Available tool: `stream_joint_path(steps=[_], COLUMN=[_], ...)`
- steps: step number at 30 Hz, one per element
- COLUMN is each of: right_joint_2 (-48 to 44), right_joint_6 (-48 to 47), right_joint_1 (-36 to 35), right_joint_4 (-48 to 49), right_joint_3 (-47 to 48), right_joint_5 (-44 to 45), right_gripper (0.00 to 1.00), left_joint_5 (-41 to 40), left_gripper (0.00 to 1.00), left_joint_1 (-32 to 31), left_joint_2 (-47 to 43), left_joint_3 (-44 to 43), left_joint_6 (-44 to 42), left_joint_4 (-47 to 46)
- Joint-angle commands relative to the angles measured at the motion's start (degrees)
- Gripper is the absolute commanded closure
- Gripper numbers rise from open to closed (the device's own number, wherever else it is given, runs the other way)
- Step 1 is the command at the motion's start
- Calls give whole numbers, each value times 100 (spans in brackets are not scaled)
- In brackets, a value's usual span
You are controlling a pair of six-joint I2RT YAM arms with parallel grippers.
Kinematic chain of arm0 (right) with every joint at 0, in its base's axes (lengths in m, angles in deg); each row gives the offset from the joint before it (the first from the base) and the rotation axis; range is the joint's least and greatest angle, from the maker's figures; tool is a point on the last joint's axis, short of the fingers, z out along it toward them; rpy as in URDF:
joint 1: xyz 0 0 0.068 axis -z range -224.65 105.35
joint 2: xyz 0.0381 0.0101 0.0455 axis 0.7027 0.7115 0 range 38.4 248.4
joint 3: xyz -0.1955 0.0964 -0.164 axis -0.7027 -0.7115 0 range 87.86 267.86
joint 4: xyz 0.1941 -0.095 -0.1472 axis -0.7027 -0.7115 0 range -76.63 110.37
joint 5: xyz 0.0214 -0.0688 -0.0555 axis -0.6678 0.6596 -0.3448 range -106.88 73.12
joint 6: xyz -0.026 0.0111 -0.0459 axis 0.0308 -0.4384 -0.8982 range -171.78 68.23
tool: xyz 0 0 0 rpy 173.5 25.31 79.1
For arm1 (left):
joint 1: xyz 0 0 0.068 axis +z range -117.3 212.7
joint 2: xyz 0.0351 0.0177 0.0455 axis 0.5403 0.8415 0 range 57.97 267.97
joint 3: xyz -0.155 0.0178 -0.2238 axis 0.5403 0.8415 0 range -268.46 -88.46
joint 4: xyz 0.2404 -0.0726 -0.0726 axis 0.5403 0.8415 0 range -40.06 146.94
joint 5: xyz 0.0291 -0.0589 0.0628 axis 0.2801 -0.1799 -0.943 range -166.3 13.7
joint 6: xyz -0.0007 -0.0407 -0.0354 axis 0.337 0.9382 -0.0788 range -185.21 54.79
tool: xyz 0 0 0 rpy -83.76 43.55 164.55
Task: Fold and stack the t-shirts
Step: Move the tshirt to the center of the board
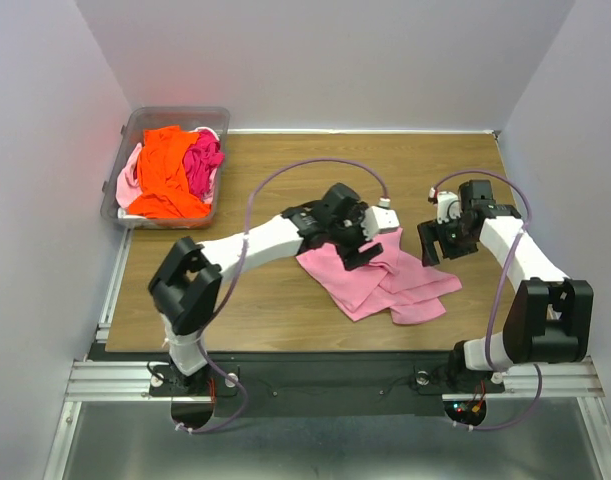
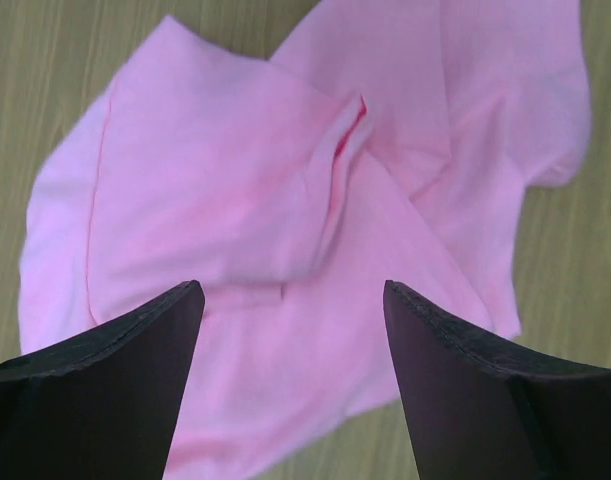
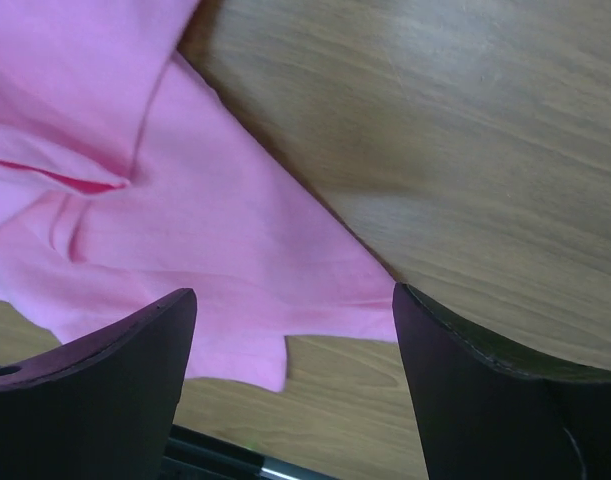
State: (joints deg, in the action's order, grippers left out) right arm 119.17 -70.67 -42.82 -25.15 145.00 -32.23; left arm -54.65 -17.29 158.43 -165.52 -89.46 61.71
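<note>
**Left gripper** (image 1: 357,250): fingers spread wide, nothing clamped between them. In the top view it sits over the upper left edge of the light pink t-shirt (image 1: 385,282). In the left wrist view the gripper (image 2: 290,290) points down at the shirt (image 2: 205,180), with both dark fingertips (image 2: 175,310) framing rumpled cloth. The tips do not touch the fabric.

**Right gripper** (image 1: 437,245): fingers likewise wide apart, grasping nothing. In the top view it stands just beside the shirt's upper right edge, over bare wood. In the right wrist view the gripper (image 3: 293,293) looks down on a corner of the shirt (image 3: 185,230), with the table (image 3: 465,130) to the right of it. The left finger lies over cloth and the right finger over wood.

**Light pink t-shirt**: lies loose and unfolded on the table (image 1: 255,180), centre to right, between the two arms. It is creased, with overlapping flaps and one sleeve or hem turned over near the middle.

**Clear bin** (image 1: 180,112): stands at the far left corner of the table, well apart from both grippers. It holds a heap of garments:
- Orange t-shirt (image 1: 165,170), on top and in the middle.
- Hot pink t-shirt (image 1: 203,160), to the right of the orange one.
- Pale pink t-shirt (image 1: 130,178), showing at the left wall.
</note>
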Motion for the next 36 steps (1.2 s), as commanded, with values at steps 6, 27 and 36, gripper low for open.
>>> stream_joint_path(steps=[6,27,36], right_joint_2=[342,747,738], right_joint_6=[-650,-571,-615], right_joint_1=[81,257,433], right_joint_4=[-555,-221,-230], right_joint_3=[-186,244,1350], right_joint_5=[639,1078,1237], right_gripper=[12,99,100], left_joint_5=[-645,-197,-29], left_gripper=[14,100,100], left_joint_1=[-563,393,1773], left_joint_2=[1316,246,-861], left_joint_3=[-1214,-1145,-662], left_joint_6=[-800,-212,105], left_joint_4=[-289,-114,53])
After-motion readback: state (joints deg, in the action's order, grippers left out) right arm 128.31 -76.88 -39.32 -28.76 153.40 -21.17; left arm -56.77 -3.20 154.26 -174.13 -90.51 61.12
